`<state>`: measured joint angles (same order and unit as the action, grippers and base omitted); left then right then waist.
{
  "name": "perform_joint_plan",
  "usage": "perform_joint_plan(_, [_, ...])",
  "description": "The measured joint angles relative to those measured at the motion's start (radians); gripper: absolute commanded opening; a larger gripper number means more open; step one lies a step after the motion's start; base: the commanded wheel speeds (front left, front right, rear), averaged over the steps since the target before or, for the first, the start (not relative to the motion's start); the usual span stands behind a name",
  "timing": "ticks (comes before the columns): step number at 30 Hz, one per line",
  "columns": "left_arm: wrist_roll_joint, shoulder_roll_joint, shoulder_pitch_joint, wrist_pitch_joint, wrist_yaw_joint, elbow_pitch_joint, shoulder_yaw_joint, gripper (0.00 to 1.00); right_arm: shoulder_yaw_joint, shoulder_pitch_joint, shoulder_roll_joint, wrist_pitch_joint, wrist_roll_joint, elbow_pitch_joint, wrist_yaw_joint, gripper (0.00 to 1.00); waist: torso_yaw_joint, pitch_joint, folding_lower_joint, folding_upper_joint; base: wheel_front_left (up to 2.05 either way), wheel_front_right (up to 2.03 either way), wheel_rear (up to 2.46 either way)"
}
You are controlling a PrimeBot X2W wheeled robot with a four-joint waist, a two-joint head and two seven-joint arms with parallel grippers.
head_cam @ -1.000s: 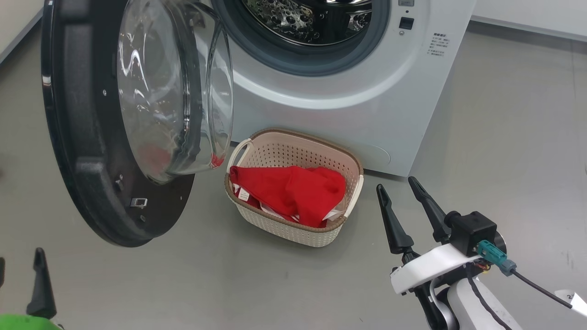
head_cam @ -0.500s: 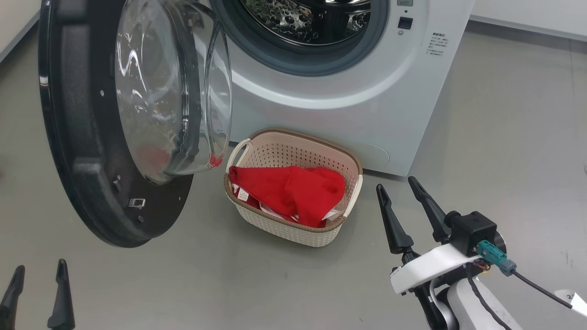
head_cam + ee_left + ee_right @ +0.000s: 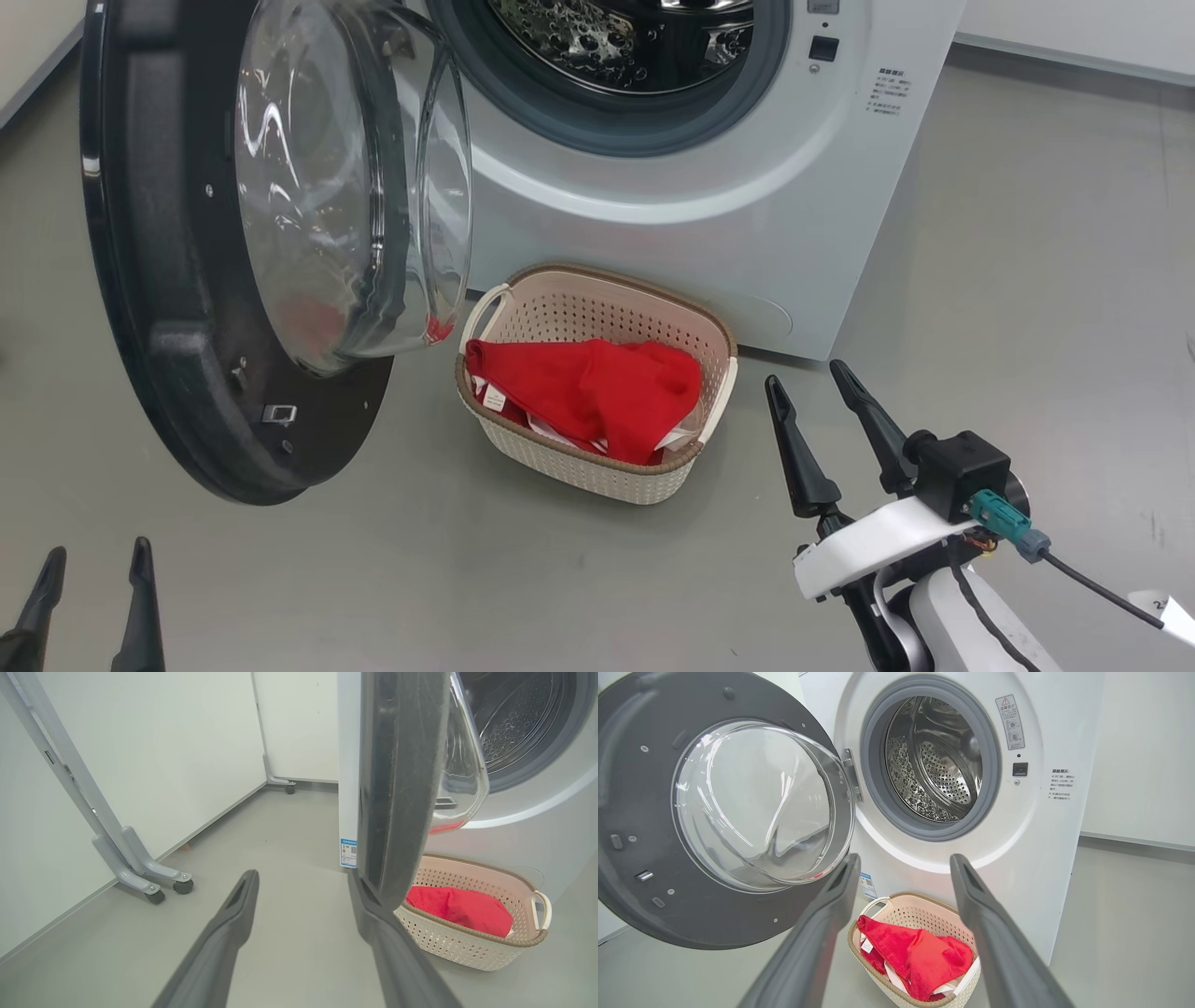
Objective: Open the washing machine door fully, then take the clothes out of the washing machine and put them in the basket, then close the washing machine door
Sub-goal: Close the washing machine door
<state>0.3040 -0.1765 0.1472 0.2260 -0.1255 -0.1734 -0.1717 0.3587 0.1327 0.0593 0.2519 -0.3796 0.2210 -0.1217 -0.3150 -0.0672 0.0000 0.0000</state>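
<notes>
On the grey floor [image 3: 1027, 280] at my twelve o'clock, the basket [image 3: 597, 481] sits against the front of the washing machine [image 3: 747, 215], with the red clothes [image 3: 588, 392] heaped inside it. The washing machine door [image 3: 159, 308] hangs swung wide at ten o'clock. My left gripper [image 3: 99, 549] hovers at seven o'clock below the door, fingers spread and empty. My right gripper [image 3: 805, 373], at four o'clock just beside the basket, is likewise spread, holding nothing.
</notes>
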Motion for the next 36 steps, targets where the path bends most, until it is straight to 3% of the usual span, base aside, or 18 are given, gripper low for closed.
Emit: perform_joint_plan(36, [-0.035,0.003,-0.004,0.023,0.000,-0.039,0.007,1.00,0.009,-0.013,-0.002,0.000,0.000,0.001,0.000,1.00,-0.004,0.006,0.0000,0.0000,0.00,0.00,0.00])
